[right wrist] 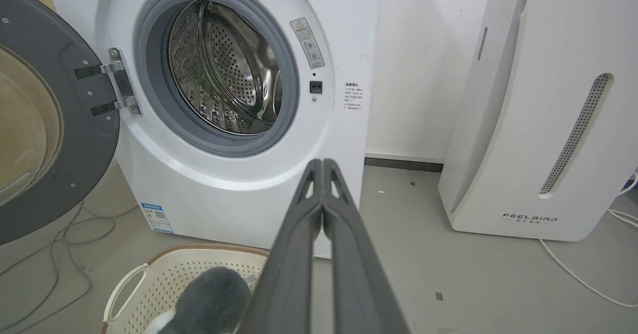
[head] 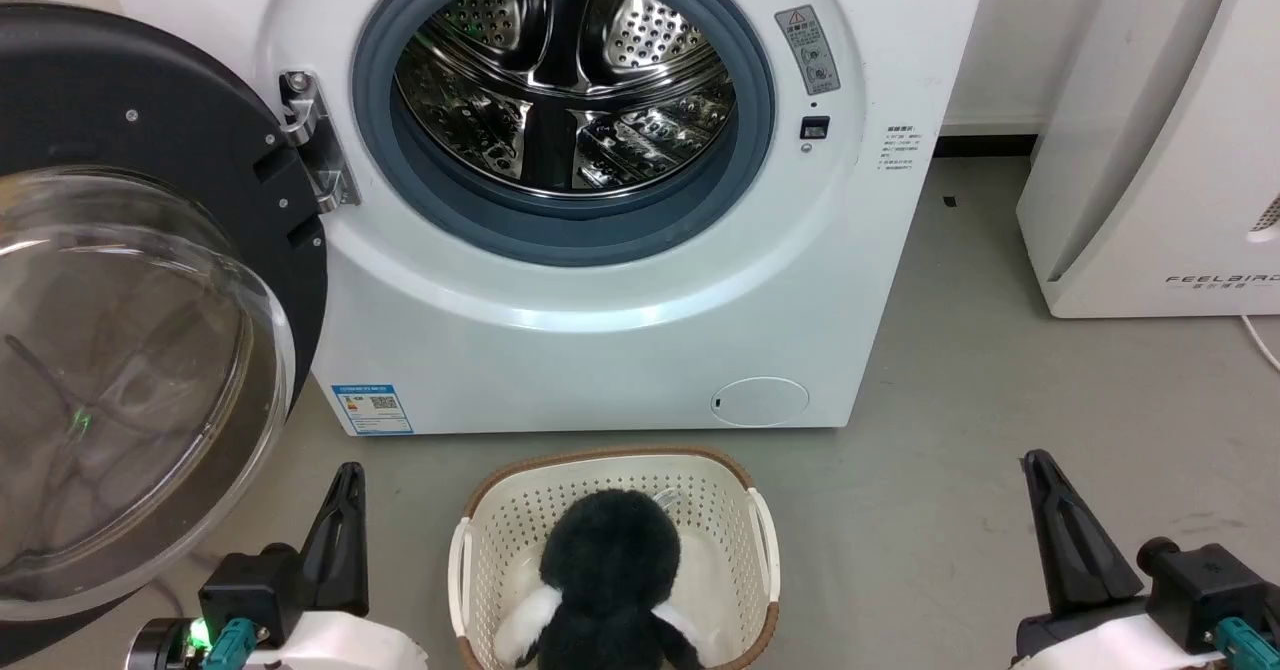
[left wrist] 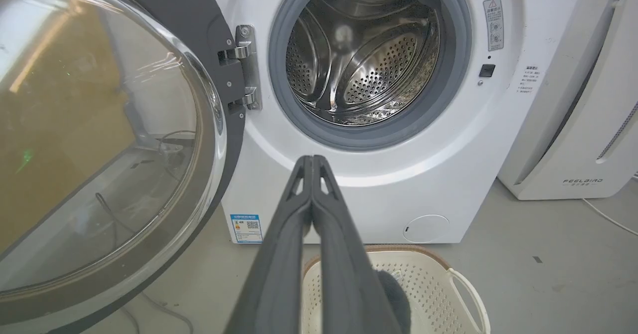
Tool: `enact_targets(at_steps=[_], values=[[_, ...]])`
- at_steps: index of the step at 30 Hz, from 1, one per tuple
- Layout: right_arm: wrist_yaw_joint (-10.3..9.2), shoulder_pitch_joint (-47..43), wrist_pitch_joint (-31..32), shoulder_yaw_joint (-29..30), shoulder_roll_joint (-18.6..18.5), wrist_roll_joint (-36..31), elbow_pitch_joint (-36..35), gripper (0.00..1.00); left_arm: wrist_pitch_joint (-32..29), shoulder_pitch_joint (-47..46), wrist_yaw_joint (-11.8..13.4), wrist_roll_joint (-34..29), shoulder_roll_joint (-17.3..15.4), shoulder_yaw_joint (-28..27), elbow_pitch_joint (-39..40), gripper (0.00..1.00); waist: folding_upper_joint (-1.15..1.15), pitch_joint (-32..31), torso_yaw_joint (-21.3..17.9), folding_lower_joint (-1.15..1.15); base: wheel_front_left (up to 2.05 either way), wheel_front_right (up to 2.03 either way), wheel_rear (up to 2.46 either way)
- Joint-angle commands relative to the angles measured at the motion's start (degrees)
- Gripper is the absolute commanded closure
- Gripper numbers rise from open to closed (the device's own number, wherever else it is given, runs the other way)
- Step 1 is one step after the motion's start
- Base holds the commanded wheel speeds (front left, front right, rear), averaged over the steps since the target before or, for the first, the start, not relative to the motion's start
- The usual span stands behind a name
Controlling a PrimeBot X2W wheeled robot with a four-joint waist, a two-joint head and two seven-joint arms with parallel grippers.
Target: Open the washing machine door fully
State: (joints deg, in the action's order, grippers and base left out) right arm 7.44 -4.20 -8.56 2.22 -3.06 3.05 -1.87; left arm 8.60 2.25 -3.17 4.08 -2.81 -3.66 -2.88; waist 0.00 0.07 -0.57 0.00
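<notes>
The white washing machine (head: 600,350) faces me with its steel drum (head: 565,80) exposed inside a grey gasket. Its door (head: 150,130), a black disc with a clear bulging glass bowl (head: 110,370), is swung wide out to the left on a metal hinge (head: 315,140). The door (left wrist: 109,139) also shows at the left of the left wrist view and at the left edge (right wrist: 45,119) of the right wrist view. My left gripper (head: 347,475) is shut and empty at lower left, below the door. Low on the right, well clear of the machine, my right gripper (head: 1035,462) is shut and empty.
A cream laundry basket (head: 610,480) with a black-and-white plush toy (head: 610,580) stands on the grey floor before the machine, between my grippers. A white FEELBIRD appliance (head: 1160,150) stands at the right. Cables (right wrist: 60,234) lie on the floor under the door.
</notes>
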Motion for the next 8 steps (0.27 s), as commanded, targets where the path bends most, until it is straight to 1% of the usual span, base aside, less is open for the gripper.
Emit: enact_targets(at_steps=[1, 8], values=[[0.02, 1.16, 0.35, -0.18, 0.08, -0.51, 0.25, 1.0, -0.4, -0.84, 0.33, -0.49, -0.03, 0.22, 0.4, 1.0, 0.0, 0.0, 0.01, 0.0, 0.0, 0.0, 0.0], [0.02, 1.46, 1.18, -0.39, 0.09, -0.77, 0.41, 1.0, -1.22, -0.98, 0.62, -0.85, -0.04, 0.57, 0.65, 1.0, 0.0, -0.01, 0.07, 0.0, 0.0, 0.0, 0.0]])
